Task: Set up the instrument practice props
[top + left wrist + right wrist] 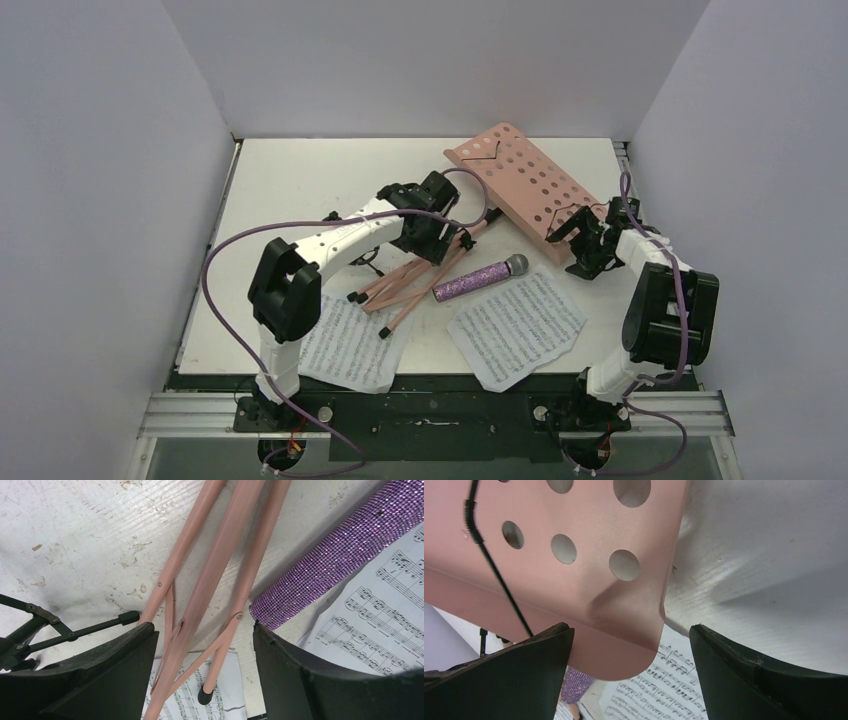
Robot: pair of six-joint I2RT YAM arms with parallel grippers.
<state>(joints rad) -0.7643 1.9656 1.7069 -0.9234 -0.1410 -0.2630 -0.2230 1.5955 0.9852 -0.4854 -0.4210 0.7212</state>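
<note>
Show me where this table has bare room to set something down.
Far-left on the white table, between the wall and the pink perforated music stand. The near middle is crowded: its legs, purple glitter microphone, two white sheet-music pages.

It's a robot test cell in a lab: plain white walls point(100, 200) box in the left, far and right sides of a scuffed white table point(300, 180). The left arm point(285, 290) and right arm point(665, 310) sit bolted by an aluminium rail point(200, 410) at the near edge, with purple cables point(207, 280) looping loose.
</note>
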